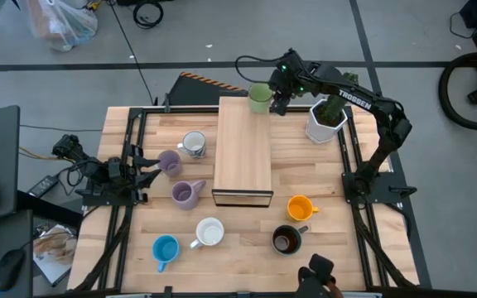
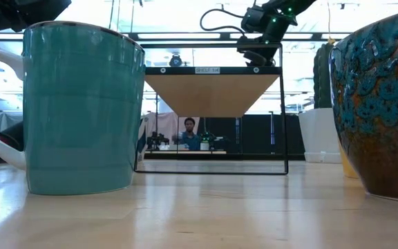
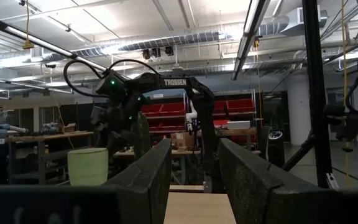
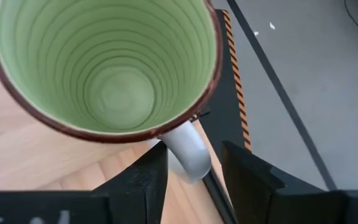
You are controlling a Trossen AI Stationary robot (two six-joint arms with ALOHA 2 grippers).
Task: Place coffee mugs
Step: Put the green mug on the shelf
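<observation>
The green mug [image 1: 259,98] stands upright on the far end of the raised wooden shelf [image 1: 243,157]. In the right wrist view its pale handle [image 4: 188,152] juts past the shelf's edge. My right gripper [image 1: 280,101] is open beside the mug, on its right, and its fingers stand on either side of the handle. The left wrist view also shows the green mug [image 3: 87,165]. My left gripper [image 1: 143,174] waits open at the table's left edge, near a lilac mug [image 1: 169,161]. My right gripper [image 4: 191,177] straddles the green mug's handle from above, pointing down. A gap shows between the handle and one finger [image 4: 247,174]. I cannot tell whether the other finger [image 4: 138,180] touches it. The mug's base rests on the shelf top.
On the table stand a patterned mug [image 1: 193,143], a second lilac mug [image 1: 187,194], a white mug [image 1: 209,232], a blue mug [image 1: 166,248], an orange mug [image 1: 301,207] and a dark brown mug [image 1: 286,240]. A white cactus pot [image 1: 328,116] stands close to the right arm.
</observation>
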